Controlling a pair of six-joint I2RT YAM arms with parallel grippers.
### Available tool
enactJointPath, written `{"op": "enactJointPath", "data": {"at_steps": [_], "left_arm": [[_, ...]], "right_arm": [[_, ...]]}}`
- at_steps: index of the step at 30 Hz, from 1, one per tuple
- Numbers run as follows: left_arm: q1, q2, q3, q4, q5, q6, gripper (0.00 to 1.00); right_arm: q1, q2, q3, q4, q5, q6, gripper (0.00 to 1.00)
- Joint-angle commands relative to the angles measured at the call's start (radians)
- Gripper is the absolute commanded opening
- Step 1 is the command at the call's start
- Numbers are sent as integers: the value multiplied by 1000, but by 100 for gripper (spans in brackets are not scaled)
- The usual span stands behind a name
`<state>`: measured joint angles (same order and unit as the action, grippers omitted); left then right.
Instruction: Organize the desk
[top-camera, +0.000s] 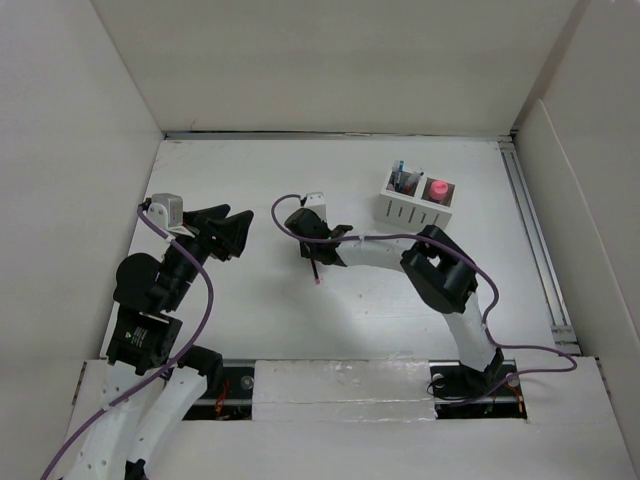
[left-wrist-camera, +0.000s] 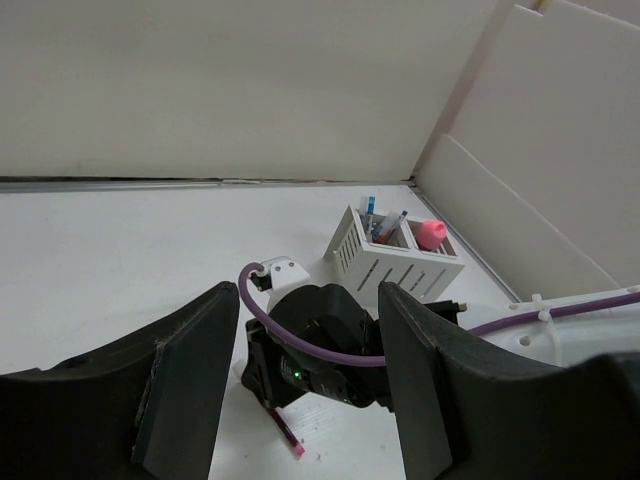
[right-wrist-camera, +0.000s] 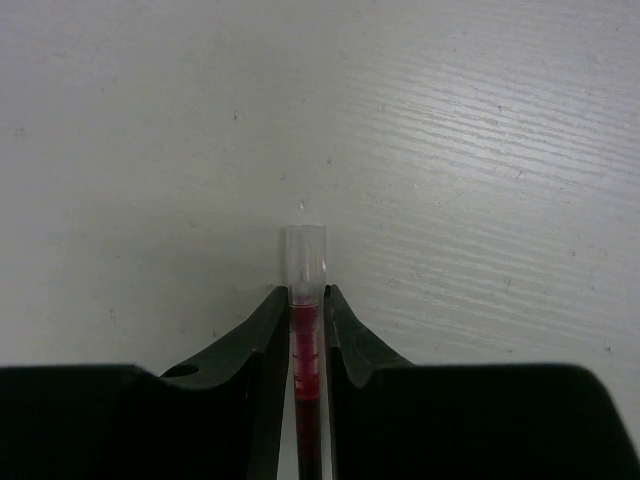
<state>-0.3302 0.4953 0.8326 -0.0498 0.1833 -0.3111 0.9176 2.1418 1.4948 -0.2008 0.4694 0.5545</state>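
Top view: the desk (top-camera: 400, 320) fills mid-frame. Your right gripper (top-camera: 313, 252) hangs over it at centre; your left gripper (top-camera: 230, 232) is spread, empty. Left wrist: organizer box (left-wrist-camera: 395, 262) right of centre. Right wrist: jaws pinch the red pen (right-wrist-camera: 305, 340) near its clear end. Thin grip, it could swivel or slip!

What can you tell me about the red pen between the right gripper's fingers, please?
The red pen is a slim stick, apparently plastic, with a translucent red barrel and a clear end piece that juts past the fingertips. The right gripper is closed on it, one black finger against each side. From above, it slants down from the gripper over the white desk, free end lowest. Whether that end touches the desk cannot be told.
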Motion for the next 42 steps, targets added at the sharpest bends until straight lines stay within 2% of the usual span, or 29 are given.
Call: {"op": "enactJointPath", "data": {"at_steps": [1, 5, 7, 8, 9, 10, 12, 16, 18, 19, 22, 24, 27, 29, 34, 42], "left_arm": [[-3, 2, 3, 42, 13, 6, 54], [-3, 3, 5, 44, 10, 7, 54], [-3, 6, 3, 42, 12, 6, 54], [-3, 6, 2, 42, 10, 7, 54], [-3, 6, 2, 42, 8, 7, 54], [-3, 8, 3, 42, 8, 7, 54], [-3, 8, 5, 44, 7, 7, 54], [-3, 8, 3, 44, 8, 7, 54], [-3, 8, 5, 44, 8, 6, 54], [-3, 8, 5, 44, 7, 7, 54], [-3, 8, 5, 44, 10, 7, 54], [-3, 3, 2, 44, 8, 7, 54], [-3, 5, 5, 44, 10, 9, 54], [-3, 3, 7, 44, 12, 7, 54], [-3, 6, 6, 42, 11, 9, 54], [-3, 8, 8, 42, 7, 10, 54]], "right_arm": [[1, 4, -25, -37, 8, 7, 22], [12, -5, -44, -35, 29, -2, 22], [12, -5, -48, -26, 17, -10, 13], [12, 0, -38, -29, 12, -14, 5], [12, -2, -36, -29, 11, -11, 5], [12, -9, -38, -28, 11, -10, 1], [12, -46, -62, 26, 6, -16, 0], [-12, -219, -152, 122, -28, -11, 0], [-56, -284, -180, 182, -48, -13, 0], [-112, -375, -214, 246, -28, -24, 0], [-179, -458, -243, 297, 6, -33, 0], [-224, -509, -261, 333, 90, -47, 0], [-324, -583, -333, 477, 210, -93, 0], [-403, -586, -361, 572, 282, -129, 1], [-540, -527, -331, 646, 339, -182, 1], [-530, -382, -275, 771, 445, -395, 1]]}}
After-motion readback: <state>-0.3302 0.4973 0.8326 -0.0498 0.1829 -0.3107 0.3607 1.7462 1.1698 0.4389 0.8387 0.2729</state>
